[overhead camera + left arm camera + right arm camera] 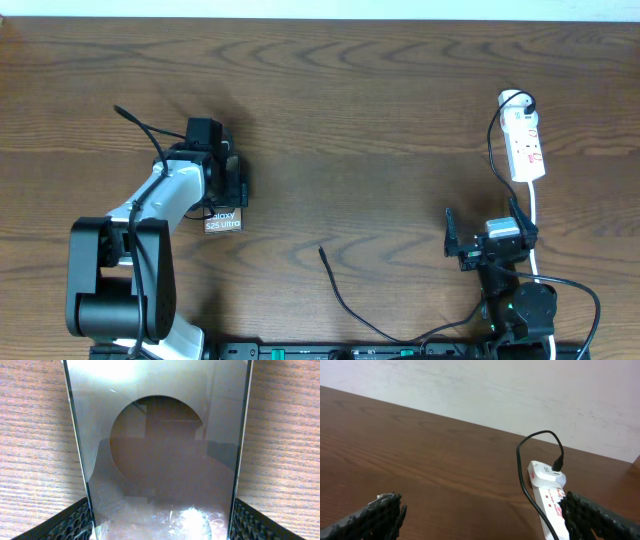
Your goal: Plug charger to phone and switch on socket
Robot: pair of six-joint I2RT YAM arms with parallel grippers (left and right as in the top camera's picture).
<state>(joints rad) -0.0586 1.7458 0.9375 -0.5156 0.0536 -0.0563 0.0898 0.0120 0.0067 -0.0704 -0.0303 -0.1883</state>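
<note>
Dark wood desk (380, 100): phone (222, 221) lies flat with left claw (225, 195) straddling its edges, grip uncertain; right claw (487, 232) gapes empty near socket (525, 145); charger (340, 290) tip lies loose, so both steps look undone.

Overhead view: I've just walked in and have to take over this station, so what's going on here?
The left gripper is down over the phone, its fingers flanking the phone's long edges; whether they grip it I cannot tell. The charger has its plug tip lying loose on the table, apart from the phone, so the phone is not plugged in yet. The right gripper hangs open and empty near the socket, not touching it.
</note>
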